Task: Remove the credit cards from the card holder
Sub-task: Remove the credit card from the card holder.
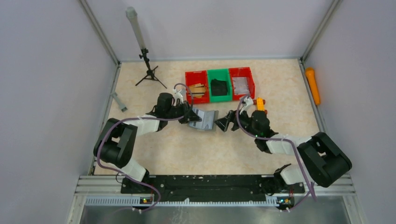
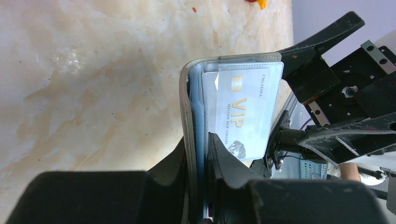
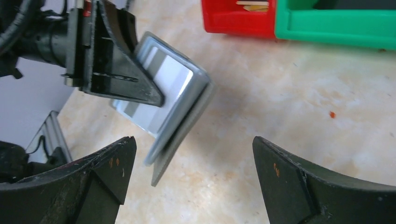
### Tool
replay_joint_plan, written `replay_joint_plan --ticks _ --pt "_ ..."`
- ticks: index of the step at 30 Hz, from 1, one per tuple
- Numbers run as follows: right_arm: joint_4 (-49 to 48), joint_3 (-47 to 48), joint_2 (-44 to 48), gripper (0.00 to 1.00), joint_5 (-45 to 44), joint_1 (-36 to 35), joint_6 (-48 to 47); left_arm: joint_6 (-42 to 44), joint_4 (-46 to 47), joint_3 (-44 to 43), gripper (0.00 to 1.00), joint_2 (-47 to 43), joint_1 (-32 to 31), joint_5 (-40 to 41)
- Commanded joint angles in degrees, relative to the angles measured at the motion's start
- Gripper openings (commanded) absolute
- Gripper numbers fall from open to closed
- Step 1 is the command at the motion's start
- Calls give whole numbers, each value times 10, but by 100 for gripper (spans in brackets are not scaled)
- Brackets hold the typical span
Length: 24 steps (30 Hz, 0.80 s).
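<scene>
From above, I judge the main danger is a tug of war. My left pincer (image 1: pixel 190 115) is closed on the left part of the card holder (image 1: pixel 204 119), and if my right pincer (image 1: pixel 223 123), wide open and empty, pulls too hard, the holder may slip out or fall on the table (image 1: pixel 187 149). The holder is between both pincers, just beside the right one. In my left wrist view, a credit card (image 2: pixel 245 112) marked VIP sits inside a clear pocket, above my closed fingers (image 2: pixel 180 154). I could pinch pocket and card together, and then nothing comes out. In my right wrist view, the holder stands tilted ahead of my open fingers (image 3: pixel 107 163), not touching them and nearer to the left one.
</scene>
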State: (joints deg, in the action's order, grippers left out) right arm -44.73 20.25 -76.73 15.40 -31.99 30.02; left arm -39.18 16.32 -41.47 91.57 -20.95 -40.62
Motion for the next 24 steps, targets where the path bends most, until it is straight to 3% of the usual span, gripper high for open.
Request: replay_joint_plan --ticks 1,4,21,24 --pt "-102 41 -39 98 98 -4 45 -16 86 14 1 -32 -1 -34" --pt "-147 46 -70 97 141 -4 70 -14 87 13 2 -33 -2 -40" --pt "-110 68 -88 33 163 6 67 -25 158 60 5 -107 -2 -45" --pt "-129 60 -89 28 167 17 83 -10 139 63 8 -123 -1 -26"
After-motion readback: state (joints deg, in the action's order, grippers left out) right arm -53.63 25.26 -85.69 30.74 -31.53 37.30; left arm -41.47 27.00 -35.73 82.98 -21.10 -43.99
